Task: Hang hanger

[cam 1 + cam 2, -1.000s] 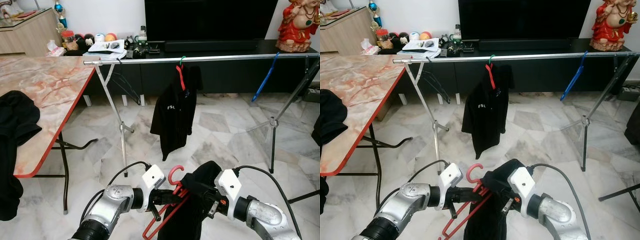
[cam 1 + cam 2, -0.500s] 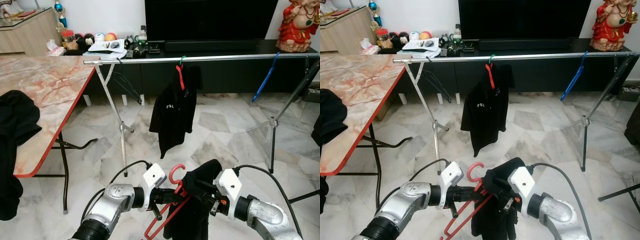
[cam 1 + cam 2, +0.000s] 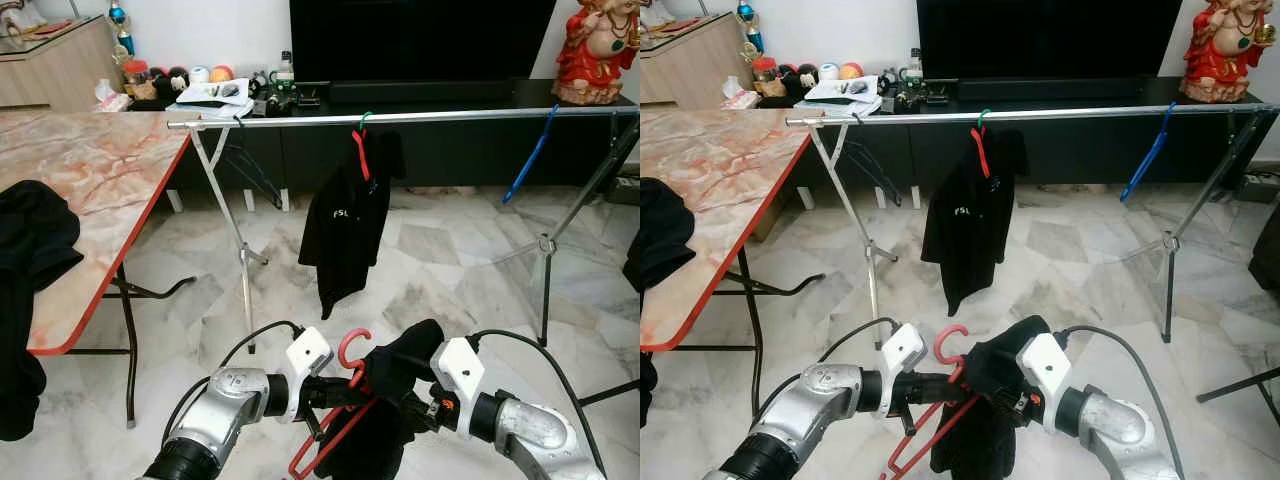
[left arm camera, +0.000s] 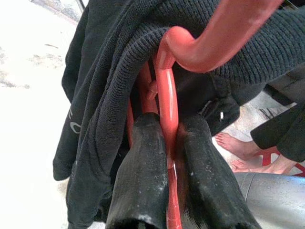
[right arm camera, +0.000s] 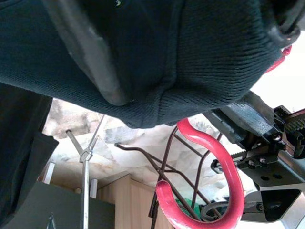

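Low in front of me my left gripper is shut on the neck of a red hanger, its hook pointing up. In the left wrist view both black fingers clamp the red hanger's stem. A black knitted garment is draped over the hanger. My right gripper is shut on this cloth from the right, and one finger presses into the garment. The silver clothes rail runs across the room ahead, well above and beyond both grippers.
On the rail hang a black shirt on a red hanger and an empty blue hanger. A marble table with dark clothes stands left. A black TV cabinet lies behind. A person's bare feet are nearby.
The black garment on the held hanger still hangs down as before. The shirt on the rail sways slightly. Both grippers stay about where they were.
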`<state>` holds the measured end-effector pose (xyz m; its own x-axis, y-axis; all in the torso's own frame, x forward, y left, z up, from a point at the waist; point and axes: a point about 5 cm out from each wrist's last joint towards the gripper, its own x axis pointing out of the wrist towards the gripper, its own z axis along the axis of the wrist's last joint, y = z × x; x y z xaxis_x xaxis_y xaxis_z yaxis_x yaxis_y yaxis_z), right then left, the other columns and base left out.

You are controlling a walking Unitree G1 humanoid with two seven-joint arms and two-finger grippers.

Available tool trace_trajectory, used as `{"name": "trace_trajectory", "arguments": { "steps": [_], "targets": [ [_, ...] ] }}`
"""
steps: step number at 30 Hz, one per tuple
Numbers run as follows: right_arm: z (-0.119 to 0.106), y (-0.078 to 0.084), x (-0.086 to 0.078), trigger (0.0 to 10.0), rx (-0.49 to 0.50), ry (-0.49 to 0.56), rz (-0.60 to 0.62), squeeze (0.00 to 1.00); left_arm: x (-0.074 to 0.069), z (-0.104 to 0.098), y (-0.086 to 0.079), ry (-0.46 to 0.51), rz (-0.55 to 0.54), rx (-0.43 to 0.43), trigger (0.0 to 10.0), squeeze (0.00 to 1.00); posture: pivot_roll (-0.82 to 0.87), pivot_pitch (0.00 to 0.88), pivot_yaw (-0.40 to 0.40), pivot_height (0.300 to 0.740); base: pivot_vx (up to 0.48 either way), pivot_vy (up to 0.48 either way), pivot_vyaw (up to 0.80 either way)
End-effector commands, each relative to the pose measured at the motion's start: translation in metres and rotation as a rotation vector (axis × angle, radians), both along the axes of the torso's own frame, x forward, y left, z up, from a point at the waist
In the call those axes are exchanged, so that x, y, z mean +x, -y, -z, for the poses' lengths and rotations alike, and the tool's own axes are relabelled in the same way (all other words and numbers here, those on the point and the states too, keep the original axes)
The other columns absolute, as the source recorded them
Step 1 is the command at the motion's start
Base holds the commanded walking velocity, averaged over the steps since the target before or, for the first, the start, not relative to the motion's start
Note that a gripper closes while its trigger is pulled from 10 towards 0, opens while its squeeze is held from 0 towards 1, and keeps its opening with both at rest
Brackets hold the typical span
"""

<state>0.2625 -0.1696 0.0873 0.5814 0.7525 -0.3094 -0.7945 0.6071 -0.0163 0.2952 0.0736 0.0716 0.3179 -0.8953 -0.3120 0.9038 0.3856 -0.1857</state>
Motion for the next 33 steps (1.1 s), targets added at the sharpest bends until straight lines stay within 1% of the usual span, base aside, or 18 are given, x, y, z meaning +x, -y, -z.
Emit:
{"name": "trace_trajectory", "arguments": {
  "steps": [1,13,14,16,21,25,33],
  "targets": [
    [-0.001,-0.003,-0.003,10.0,0.007,-0.004,-0.025,0.82,0.002,-0.008,0.000,0.025,-0.002,-0.028,10.0,0.00,-0.05,0.071,0.057,0.740,0.000,0.000,0.00],
    [-0.001,-0.003,-0.003,10.0,0.007,-0.005,-0.026,0.82,0.002,-0.008,0.000,0.024,-0.002,-0.029,10.0,0.00,-0.05,0.071,0.057,0.740,0.000,0.000,0.00],
    [0.006,0.000,-0.007,10.0,-0.043,-0.040,-0.045,1.00,0.004,-0.008,0.001,0.026,-0.027,-0.037,10.0,0.00,-0.06,0.070,0.048,0.740,0.000,0.000,0.00],
    [0.016,0.005,-0.014,10.0,-0.116,-0.095,-0.074,1.00,0.007,-0.008,0.001,0.031,-0.070,-0.046,10.0,0.00,-0.06,0.072,0.049,0.740,0.000,0.000,0.00],
    [0.016,0.006,-0.016,10.0,-0.128,-0.104,-0.083,1.00,0.010,-0.007,0.000,0.038,-0.103,-0.033,10.0,0.00,-0.06,0.074,0.052,0.740,0.000,0.000,0.00],
    [0.023,0.013,-0.018,10.0,-0.209,-0.121,-0.075,1.00,0.011,-0.006,0.001,0.037,-0.108,-0.032,10.0,0.00,-0.06,0.076,0.053,0.740,0.000,0.000,0.00],
    [0.025,0.014,-0.019,10.0,-0.225,-0.126,-0.074,1.00,0.012,-0.007,0.001,0.041,-0.123,-0.030,10.0,0.00,-0.06,0.079,0.054,0.740,0.000,0.000,0.00]
  ]
}}
